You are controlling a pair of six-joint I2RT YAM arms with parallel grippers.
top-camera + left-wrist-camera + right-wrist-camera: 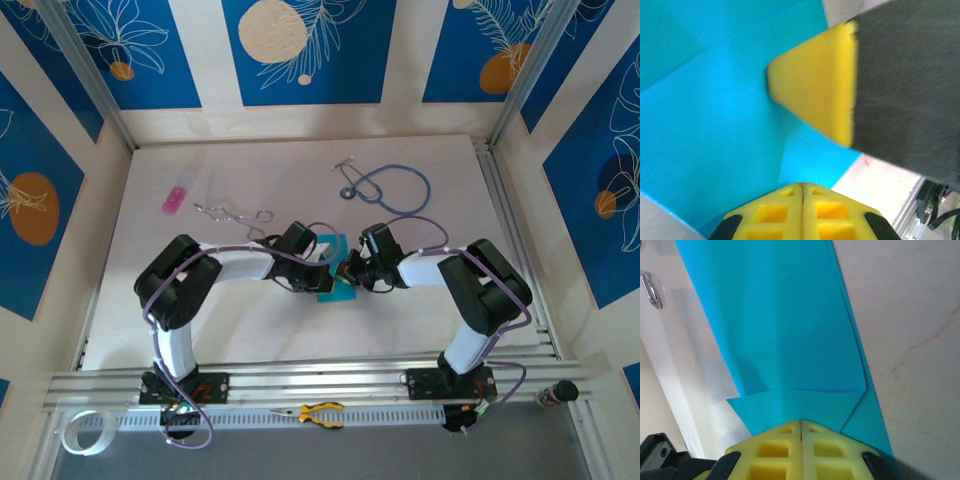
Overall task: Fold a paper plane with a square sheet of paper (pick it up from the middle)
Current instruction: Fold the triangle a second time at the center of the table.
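Stethoscope (426, 190) overhead; paper (785, 330) creases at right wrist.

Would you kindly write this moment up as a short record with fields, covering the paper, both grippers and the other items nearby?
paper: blue sheet, partly folded, with creases and overlapping layers
position: between the two grippers
left gripper: shut on the blue sheet
right gripper: shut on the blue sheet
beyond the grippers: stethoscope, small pink item
near rail: pliers
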